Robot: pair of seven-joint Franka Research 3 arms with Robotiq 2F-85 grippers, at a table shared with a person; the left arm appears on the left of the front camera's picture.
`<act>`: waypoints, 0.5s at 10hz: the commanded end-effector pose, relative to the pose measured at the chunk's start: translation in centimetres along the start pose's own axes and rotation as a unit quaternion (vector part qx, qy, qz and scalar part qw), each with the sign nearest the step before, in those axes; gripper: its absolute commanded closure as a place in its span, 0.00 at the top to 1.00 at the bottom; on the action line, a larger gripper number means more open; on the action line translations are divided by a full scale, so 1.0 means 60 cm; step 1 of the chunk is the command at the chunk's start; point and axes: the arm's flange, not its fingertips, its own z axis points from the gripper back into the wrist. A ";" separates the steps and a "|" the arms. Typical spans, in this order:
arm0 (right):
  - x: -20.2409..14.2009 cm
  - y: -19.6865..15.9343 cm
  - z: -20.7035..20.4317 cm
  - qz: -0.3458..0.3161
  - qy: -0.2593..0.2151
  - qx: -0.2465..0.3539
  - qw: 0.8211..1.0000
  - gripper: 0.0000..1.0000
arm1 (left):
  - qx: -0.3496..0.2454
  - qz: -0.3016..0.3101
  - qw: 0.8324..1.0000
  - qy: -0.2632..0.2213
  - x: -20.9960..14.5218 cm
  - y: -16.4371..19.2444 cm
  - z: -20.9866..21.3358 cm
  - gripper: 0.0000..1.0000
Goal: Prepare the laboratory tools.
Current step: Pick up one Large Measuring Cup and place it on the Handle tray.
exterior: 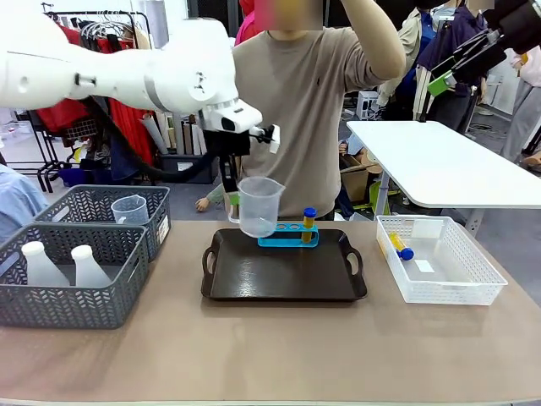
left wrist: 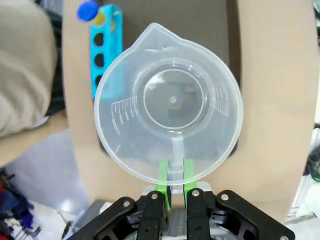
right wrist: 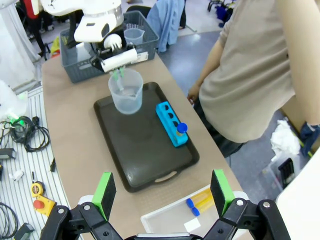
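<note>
Left gripper (left wrist: 172, 176) is clamped tight on the handle of the clear beaker (exterior: 259, 207), which hangs over the far left of the dark tray (exterior: 279, 283) and hides the left end of the blue rack (exterior: 292, 240). One capped tube (exterior: 309, 220) stands in the rack's right hole. Right gripper (right wrist: 162, 187) is spread wide with nothing in it. The loose tubes (exterior: 401, 246) in the white basket (exterior: 473, 271) overlap, so the count's unclear.

Smooth see-through finish on clear plastic handled measuring beaker (left wrist: 172, 100); gloss on blue plastic four-hole rack (exterior: 292, 240); faint sheen on dark plastic tray (exterior: 283, 275); matt tan surface (exterior: 270, 355).
</note>
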 end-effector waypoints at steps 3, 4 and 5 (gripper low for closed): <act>0.002 0.001 0.001 0.002 -0.004 0.002 1.000 1.00 | -0.037 -0.080 0.996 -0.026 0.084 0.041 -0.117 0.00; 0.002 0.001 0.001 0.002 -0.004 0.002 1.000 1.00 | -0.036 -0.095 0.994 -0.033 0.101 0.049 -0.138 0.00; 0.002 0.001 0.001 0.002 -0.004 0.002 1.000 1.00 | -0.040 -0.106 0.993 -0.036 0.121 0.055 -0.158 0.00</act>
